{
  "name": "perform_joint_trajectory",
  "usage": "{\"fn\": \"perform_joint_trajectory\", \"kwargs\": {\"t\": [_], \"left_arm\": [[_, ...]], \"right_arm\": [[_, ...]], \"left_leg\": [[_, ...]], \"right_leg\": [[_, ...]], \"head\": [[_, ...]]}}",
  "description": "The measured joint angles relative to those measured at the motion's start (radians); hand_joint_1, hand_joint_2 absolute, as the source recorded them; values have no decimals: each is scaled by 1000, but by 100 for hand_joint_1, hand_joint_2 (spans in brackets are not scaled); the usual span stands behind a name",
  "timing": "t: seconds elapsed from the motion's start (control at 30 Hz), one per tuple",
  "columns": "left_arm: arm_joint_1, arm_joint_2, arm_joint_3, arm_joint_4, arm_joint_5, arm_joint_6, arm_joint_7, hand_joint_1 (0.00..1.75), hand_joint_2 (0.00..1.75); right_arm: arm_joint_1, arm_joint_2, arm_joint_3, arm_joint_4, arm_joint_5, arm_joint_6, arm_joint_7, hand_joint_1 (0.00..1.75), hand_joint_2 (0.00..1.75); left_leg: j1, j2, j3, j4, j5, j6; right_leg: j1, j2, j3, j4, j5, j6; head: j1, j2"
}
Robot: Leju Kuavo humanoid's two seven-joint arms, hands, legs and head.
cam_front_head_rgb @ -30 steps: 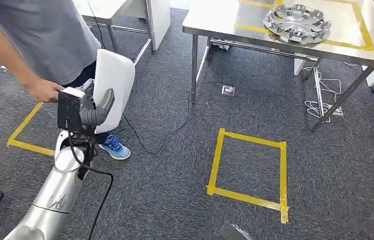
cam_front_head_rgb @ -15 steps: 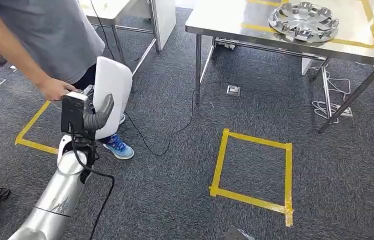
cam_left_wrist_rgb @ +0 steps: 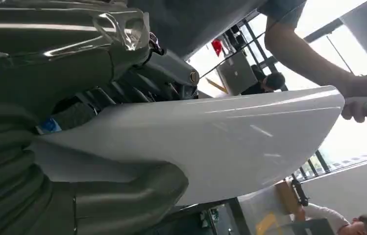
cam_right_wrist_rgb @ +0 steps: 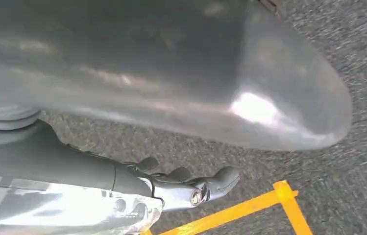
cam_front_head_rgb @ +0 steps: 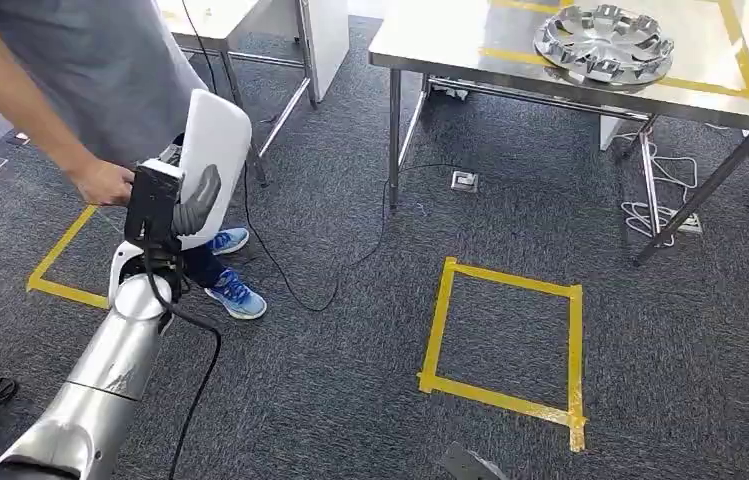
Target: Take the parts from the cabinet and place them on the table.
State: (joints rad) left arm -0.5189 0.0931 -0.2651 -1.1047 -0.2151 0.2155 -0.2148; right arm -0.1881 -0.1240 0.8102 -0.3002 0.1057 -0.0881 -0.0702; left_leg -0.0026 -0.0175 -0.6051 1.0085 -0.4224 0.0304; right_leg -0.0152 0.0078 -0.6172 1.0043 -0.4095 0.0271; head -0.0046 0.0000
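Observation:
My left hand grips a white curved panel and holds it upright at the left, above the carpet. In the left wrist view the thumb and darker fingers clamp the panel from both sides. A person's hand is beyond the far end of the panel. My right hand hangs low over the carpet, its fingers spread and holding nothing; its tip shows at the bottom edge of the head view. The steel table stands at the far right.
A silver wheel cover lies on the table inside yellow tape. A yellow tape square marks the carpet ahead. The person's blue shoes and a black cable are close to my left arm. A white table stands behind.
My left arm has raised the white panel a little and tilted it further away. The person has stayed by the panel and shifted their feet. The view has swung slightly.

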Motion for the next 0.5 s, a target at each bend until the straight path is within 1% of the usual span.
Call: {"fn": "perform_joint_trajectory", "kwargs": {"t": [0.13,0.27,0.37,0.4,0.43,0.47,0.5], "left_arm": [[9,4,0,0,6,0,-5,175,175],[22,8,4,-2,6,-2,-5,175,175],[30,11,8,-7,6,-3,-5,175,175],[33,11,13,-14,5,-3,-5,175,175],[35,9,15,-20,5,-3,-5,175,175],[33,9,16,-22,4,-3,-5,175,175],[34,9,17,-23,3,-3,-5,175,175]], "right_arm": [[1,3,-18,0,10,3,0,0,0],[4,3,-27,0,22,3,0,0,0],[5,5,-37,0,32,4,4,0,0],[4,6,-39,0,34,4,5,0,0],[4,4,-41,0,35,4,6,0,0],[2,4,-42,0,35,4,6,0,0],[1,5,-42,0,39,5,6,0,0]], "left_leg": [[-5,-1,-2,4,-2,2],[-7,0,-5,10,-6,10],[-10,0,-7,13,-7,18],[-8,0,1,-3,0,27],[1,4,15,-19,9,32],[3,5,19,-26,12,36],[3,5,18,-26,13,37]], "right_leg": [[-6,-1,0,-1,0,1],[-9,0,0,-1,1,4],[-11,0,2,-6,3,14],[-7,0,7,-12,4,20],[-8,-2,-3,3,-4,18],[-6,-2,-25,52,-33,10],[-6,-2,-61,127,-64,4]], "head": [[0,0],[0,0],[0,0],[-1,0],[1,0],[3,0],[3,0]]}}
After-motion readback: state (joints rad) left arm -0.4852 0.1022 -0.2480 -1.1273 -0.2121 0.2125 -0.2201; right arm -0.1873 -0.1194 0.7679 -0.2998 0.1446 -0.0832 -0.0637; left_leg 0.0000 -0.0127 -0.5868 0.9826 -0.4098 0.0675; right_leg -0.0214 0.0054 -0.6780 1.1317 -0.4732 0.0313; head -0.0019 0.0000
